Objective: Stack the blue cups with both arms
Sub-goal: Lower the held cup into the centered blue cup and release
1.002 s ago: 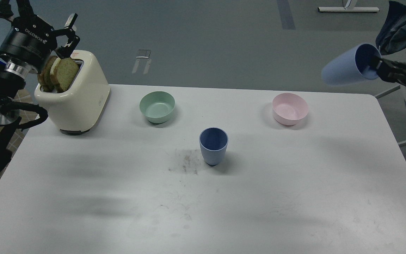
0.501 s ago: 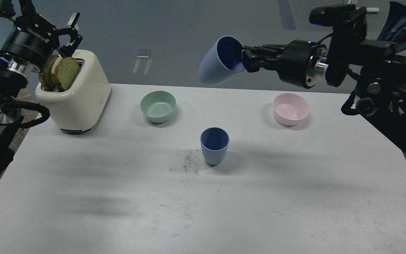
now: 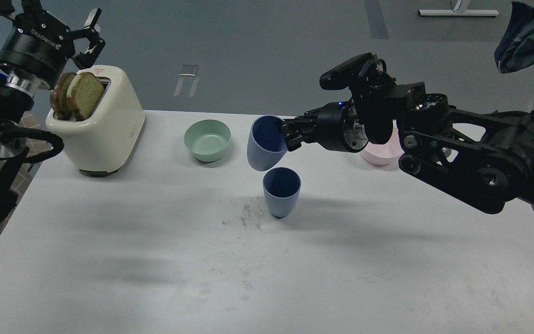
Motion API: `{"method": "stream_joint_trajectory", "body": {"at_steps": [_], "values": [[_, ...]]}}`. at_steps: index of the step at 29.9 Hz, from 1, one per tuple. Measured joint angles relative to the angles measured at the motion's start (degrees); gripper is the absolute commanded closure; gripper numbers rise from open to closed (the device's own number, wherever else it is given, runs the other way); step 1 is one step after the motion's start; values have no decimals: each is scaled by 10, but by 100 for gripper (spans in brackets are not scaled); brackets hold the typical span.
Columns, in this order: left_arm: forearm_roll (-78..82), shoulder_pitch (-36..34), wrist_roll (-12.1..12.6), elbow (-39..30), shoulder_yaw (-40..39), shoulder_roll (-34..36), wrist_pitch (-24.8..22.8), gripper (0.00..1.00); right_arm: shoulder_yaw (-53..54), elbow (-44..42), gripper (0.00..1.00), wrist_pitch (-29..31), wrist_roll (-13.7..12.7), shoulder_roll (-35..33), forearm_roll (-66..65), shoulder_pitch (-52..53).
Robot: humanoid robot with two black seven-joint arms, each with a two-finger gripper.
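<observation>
One blue cup (image 3: 281, 191) stands upright on the white table (image 3: 155, 232) near the middle. My right gripper (image 3: 288, 135) is shut on the rim of the second blue cup (image 3: 262, 144) and holds it tilted, mouth up and to the right, just above and left of the standing cup. Its base hangs close over the standing cup's rim. My left gripper (image 3: 90, 36) is open and empty, high at the far left above the toaster.
A cream toaster (image 3: 96, 123) with two bread slices stands at the back left. A mint-green bowl (image 3: 207, 139) sits behind and left of the cups. A pale pink bowl (image 3: 380, 153) is mostly hidden behind my right arm.
My right arm has swung in from the right and come down, carrying its cup from off the table's edge to just above the standing cup. The left gripper has risen slightly.
</observation>
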Motion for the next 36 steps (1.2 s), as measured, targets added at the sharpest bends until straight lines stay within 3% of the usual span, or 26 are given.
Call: {"method": "stream_joint_trajectory", "body": {"at_steps": [20, 36], "values": [[1, -7, 0, 0, 2, 1, -1, 2, -1, 13, 100, 0, 0, 5, 3, -10], [1, -7, 0, -2, 3, 4, 0, 2, -4, 32, 100, 0, 0, -41, 0, -29]]}}
